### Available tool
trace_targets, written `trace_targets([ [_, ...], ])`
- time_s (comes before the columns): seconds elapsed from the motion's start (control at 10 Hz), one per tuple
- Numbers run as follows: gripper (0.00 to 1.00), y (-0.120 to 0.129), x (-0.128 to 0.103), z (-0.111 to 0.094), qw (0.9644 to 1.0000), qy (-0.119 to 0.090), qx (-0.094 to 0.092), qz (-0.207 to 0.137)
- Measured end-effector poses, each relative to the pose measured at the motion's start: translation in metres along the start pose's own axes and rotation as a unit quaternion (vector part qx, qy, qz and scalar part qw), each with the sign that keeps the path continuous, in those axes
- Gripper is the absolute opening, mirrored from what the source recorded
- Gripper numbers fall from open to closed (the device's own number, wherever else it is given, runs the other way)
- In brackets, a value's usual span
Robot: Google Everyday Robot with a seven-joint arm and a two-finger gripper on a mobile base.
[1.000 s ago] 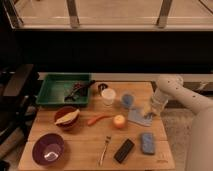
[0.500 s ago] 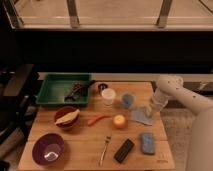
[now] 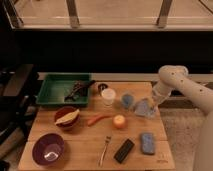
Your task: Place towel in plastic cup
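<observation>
The towel (image 3: 142, 108) is a rumpled pale blue-grey cloth on the right part of the wooden table. The plastic cup (image 3: 127, 101) is a small light blue cup standing just left of the towel, almost touching it. My gripper (image 3: 151, 103) comes down from the white arm (image 3: 172, 80) on the right and sits at the towel's right edge, low over the table. The towel partly hides the gripper's tip.
A white cup (image 3: 108, 96) and a small dark cup (image 3: 102, 87) stand left of the plastic cup. Also on the table are a green tray (image 3: 56, 91), a red bowl (image 3: 66, 119), an orange (image 3: 119, 121), a purple bowl (image 3: 48, 149), a fork (image 3: 105, 149), a black block (image 3: 124, 151) and a blue sponge (image 3: 147, 143).
The towel has shifted slightly toward the back of the table, closer to the plastic cup, with the gripper at its edge. Nothing else has moved.
</observation>
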Motion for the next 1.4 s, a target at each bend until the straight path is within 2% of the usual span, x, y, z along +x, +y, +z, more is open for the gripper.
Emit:
trace_targets([
  [0.1,0.00,0.005,-0.012,-0.021,0.9999,-0.013,0.000,-0.010],
  [0.2,0.00,0.011,-0.020,-0.032,0.9996,-0.023,-0.005,-0.018],
  [0.4,0.00,0.038,-0.040,-0.045,0.9977,-0.041,-0.030,-0.045],
  [0.6,0.00,0.066,-0.057,-0.054,0.9946,-0.057,-0.050,-0.071],
  [0.9,0.00,0.104,-0.074,-0.068,0.9866,-0.078,-0.089,-0.113],
  [1.1,0.00,0.117,-0.075,-0.067,0.9833,-0.076,-0.100,-0.132],
  [1.4,0.02,0.115,-0.071,-0.043,0.9854,-0.054,-0.099,-0.128],
])
